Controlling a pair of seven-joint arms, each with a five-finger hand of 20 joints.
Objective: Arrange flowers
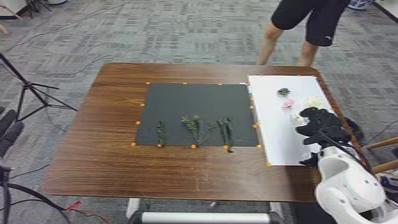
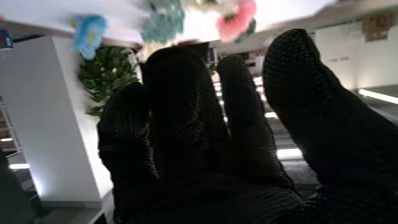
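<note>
The right hand (image 1: pixel 322 126), fingers loosely extended and grasping nothing, is by the white sheet (image 1: pixel 280 142). Just beyond it lies a pink flower (image 1: pixel 288 103); left of it, green stems (image 1: pixel 193 127) cross the dark mat (image 1: pixel 197 100). Choosing a bloom seems the step; next, a light pinch. Beneath: wooden counter (image 1: pixel 115 165), grey carpet (image 1: pixel 160 30) around.

The right hand (image 1: pixel 320 126) has straight fingers (image 2: pixel 176 95), pink and blue flowers (image 2: pixel 236 20) beyond.
</note>
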